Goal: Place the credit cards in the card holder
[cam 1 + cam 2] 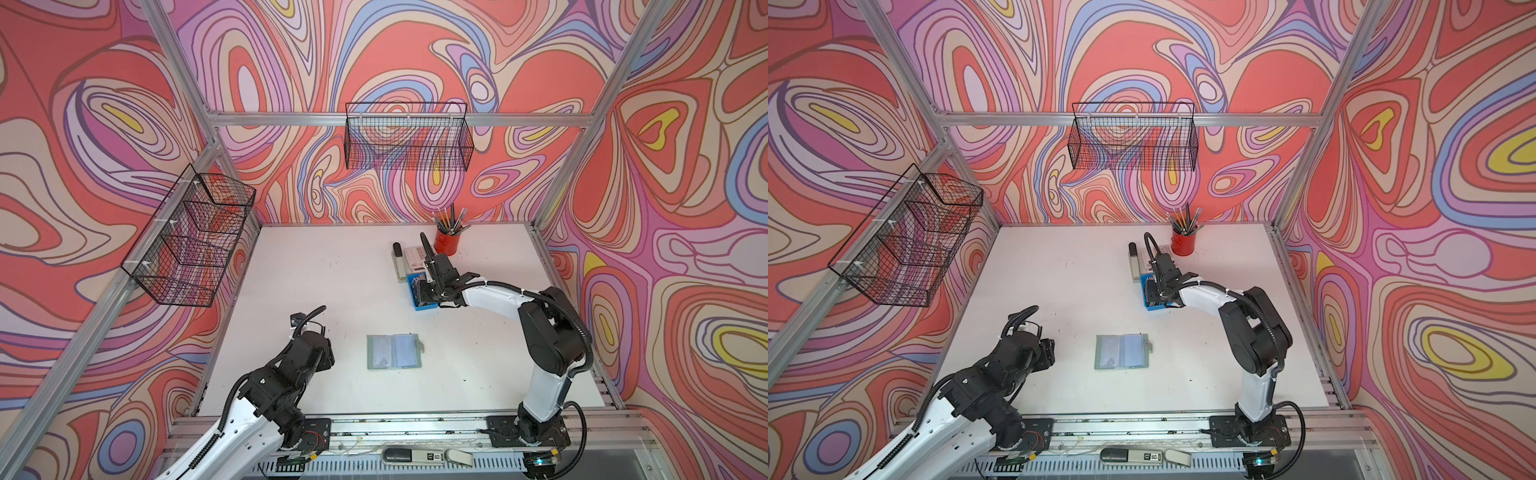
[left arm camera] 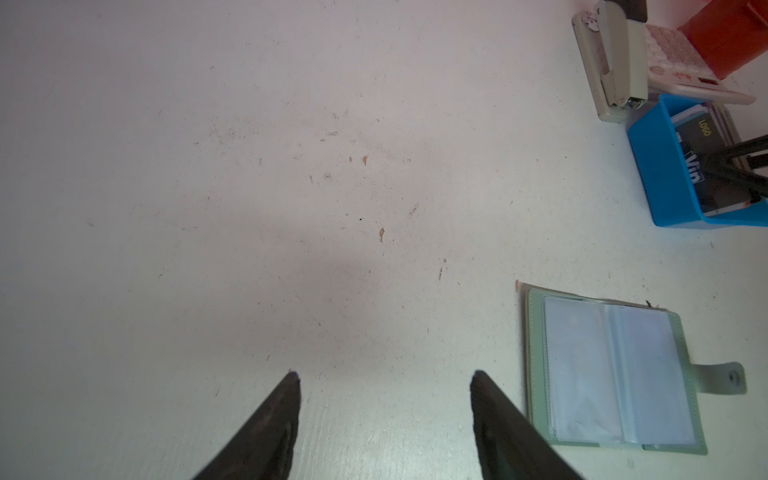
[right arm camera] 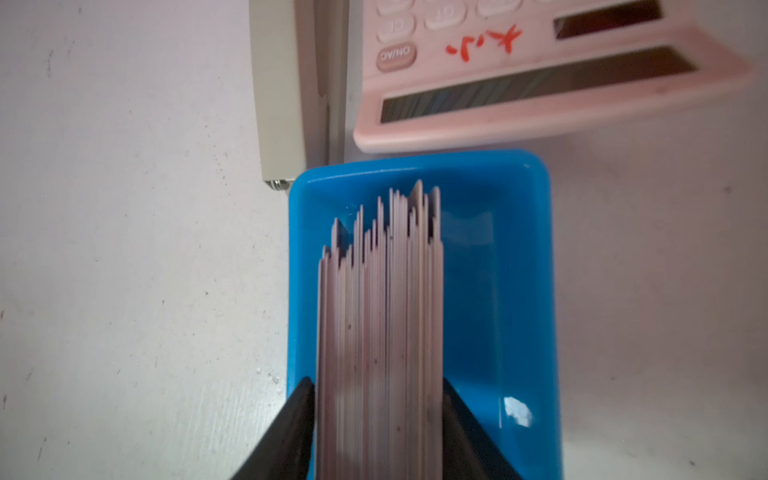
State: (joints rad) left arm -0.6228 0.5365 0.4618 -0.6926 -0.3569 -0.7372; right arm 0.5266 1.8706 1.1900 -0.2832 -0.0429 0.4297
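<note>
Many credit cards [image 3: 378, 291] stand packed on edge in the blue tray [image 3: 511, 291], just beside the calculator [image 3: 540, 95]. None is in the card holder [image 1: 394, 351], which lies open and flat on the table [image 1: 311, 291], clear sleeves up, well apart from the tray. The right gripper [image 3: 377, 380] is down in the tray with a jaw against each face of the whole pack; whether they squeeze it or only bracket it I cannot tell. The left gripper [image 2: 384, 374] hovers near the holder over bare table, jaws wide apart and empty. I judge the step in hand to be the first pickup. Next comes singling out one card, lifting it clear of the tray wall, and perhaps steadying the holder with the left.
</note>
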